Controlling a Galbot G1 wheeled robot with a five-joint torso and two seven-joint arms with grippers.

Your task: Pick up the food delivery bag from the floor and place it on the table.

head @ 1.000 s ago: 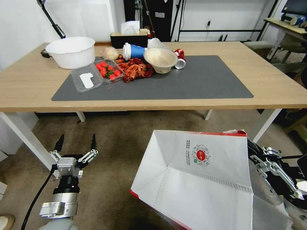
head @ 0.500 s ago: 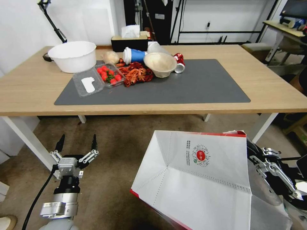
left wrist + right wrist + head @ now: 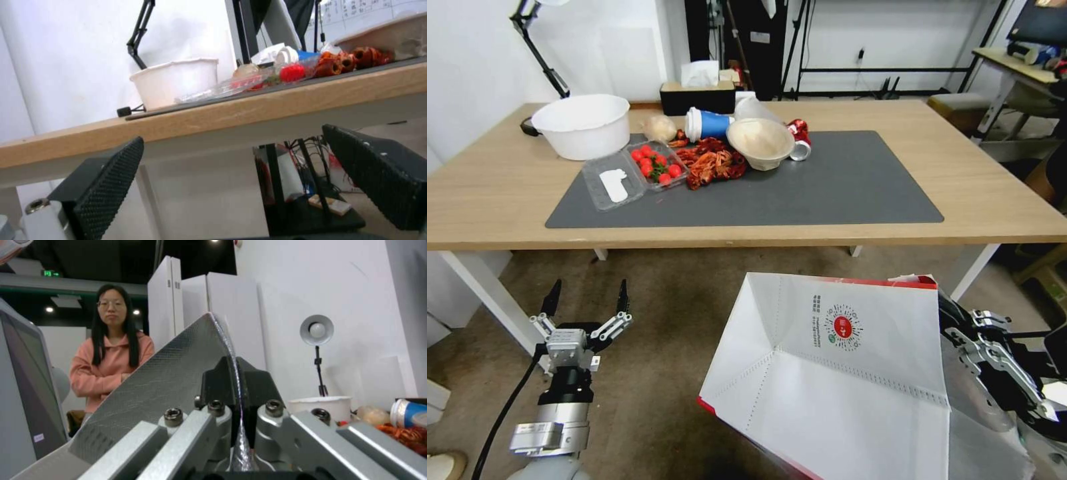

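floor (image 3: 680, 313): stained grey-brown, bare between me and the desk.
left gripper (image 3: 587, 297): low, fingers spread, holding nothing.
right gripper (image 3: 236, 390): clamped on the foil wall of the food delivery bag (image 3: 840, 380), which hangs off the floor, below desk height.
desk (image 3: 1000, 193): I'd lift clear of the edge, then land on the bare right side of the mat (image 3: 854, 180), away from the food pile (image 3: 714, 160).

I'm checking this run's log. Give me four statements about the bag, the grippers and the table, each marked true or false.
1. The right gripper is clamped on the food delivery bag's foil-lined wall. True.
2. The bag stands on the table. False: it is held up in front of the table, below its edge.
3. The left gripper is open and holds nothing. True.
4. The white bowl lies on the floor. False: it is on the table.
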